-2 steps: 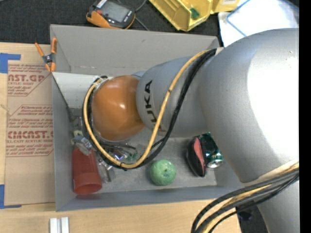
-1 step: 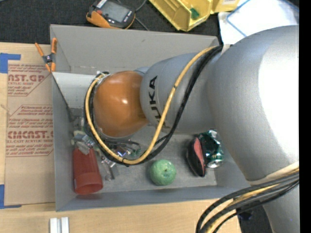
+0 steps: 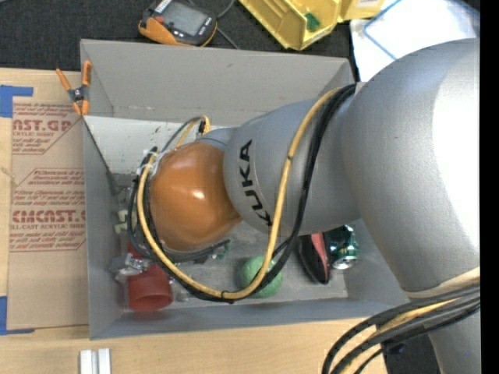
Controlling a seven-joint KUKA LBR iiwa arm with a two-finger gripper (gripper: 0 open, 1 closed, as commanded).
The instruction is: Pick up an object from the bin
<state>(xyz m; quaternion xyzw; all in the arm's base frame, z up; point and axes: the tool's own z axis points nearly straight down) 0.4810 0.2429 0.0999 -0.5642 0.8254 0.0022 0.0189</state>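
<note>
bin (image 3: pixel 234 76): matt grey metal | wrist cover (image 3: pixel 191 197): glossy smooth orange | arm (image 3: pixel 413 154): smooth silver sheen | red cup (image 3: pixel 148 291): matt plastic

The grey bin (image 3: pixel 210 80) holds a red cylinder (image 3: pixel 148 291) at seven o'clock. A green ball (image 3: pixel 253 273) lies at six.

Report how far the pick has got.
Done: the arm is down inside the bin, its orange cover low over the left side, beside a red cup. In hand: nothing looks lifted; the cup and green ball lie on the floor. Left: grip one and lift it out.
</note>
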